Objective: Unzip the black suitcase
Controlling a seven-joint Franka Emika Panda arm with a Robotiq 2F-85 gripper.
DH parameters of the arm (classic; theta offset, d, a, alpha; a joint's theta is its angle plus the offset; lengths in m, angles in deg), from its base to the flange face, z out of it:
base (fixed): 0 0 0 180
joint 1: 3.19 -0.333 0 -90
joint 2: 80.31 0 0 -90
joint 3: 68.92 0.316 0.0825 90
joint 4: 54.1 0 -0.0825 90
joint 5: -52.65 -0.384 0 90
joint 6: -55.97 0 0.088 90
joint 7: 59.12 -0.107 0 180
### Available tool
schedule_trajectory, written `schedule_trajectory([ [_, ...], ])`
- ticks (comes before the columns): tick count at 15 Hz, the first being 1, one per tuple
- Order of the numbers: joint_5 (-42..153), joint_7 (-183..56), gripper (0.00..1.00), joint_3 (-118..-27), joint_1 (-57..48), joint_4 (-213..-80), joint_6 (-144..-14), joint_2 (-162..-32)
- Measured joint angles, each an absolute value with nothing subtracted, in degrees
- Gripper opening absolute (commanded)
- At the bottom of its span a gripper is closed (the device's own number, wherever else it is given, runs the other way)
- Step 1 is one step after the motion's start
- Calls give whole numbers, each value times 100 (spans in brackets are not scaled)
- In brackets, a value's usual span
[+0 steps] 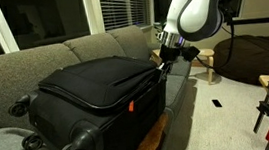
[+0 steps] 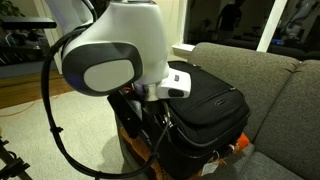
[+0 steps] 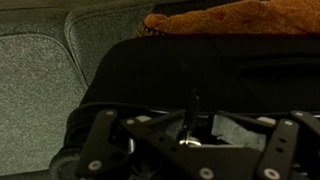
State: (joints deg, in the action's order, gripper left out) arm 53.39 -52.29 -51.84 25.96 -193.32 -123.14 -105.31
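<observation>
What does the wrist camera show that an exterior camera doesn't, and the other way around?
Only the wrist view: a close look at the gripper from behind, its fingers low over dark fabric, plus the coarse weave of the cushion beside it. Only an exterior view: the wheels, the small red tag, the white arm and the window blinds. Both: the black suitcase lying on the grey couch, with the gripper at its edge.
</observation>
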Motion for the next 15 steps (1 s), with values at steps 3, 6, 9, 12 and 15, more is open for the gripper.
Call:
schedule_trajectory([
  [3,5332,-5228,4,-5208,2595,-19332,-12301,-10528],
  [6,5328,-5228,7,-5212,2590,-19332,-12279,-10520],
  [9,5328,-5228,32,-5222,2583,-19332,-12267,-10520],
  [12,5320,-5228,46,-5235,2583,-19332,-12239,-10520],
  [15,5310,-5227,65,-5275,2583,-19332,-12222,-10521],
])
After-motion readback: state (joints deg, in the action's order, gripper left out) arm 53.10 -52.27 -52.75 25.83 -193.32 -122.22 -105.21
